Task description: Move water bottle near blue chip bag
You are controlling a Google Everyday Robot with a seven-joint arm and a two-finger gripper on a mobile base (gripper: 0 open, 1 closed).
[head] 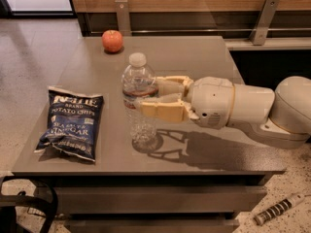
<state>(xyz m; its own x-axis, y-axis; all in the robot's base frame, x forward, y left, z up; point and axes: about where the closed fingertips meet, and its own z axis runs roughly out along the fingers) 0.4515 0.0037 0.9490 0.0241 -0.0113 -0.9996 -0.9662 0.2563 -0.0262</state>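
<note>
The water bottle [139,101] is a clear ribbed bottle with a white cap, upright at the middle of the grey table [204,62]. My gripper [146,98] comes in from the right and is shut on the bottle's middle, one finger in front and one behind. The bottle's base is at or just above the tabletop. The blue chip bag [72,122] lies flat near the table's front left, a short gap left of the bottle.
A red apple [112,41] sits at the table's back left. My white arm [248,108] stretches over the table's right side. A wooden wall with metal brackets [262,18] runs behind. A ribbed cylindrical object [277,208] lies on the floor at bottom right.
</note>
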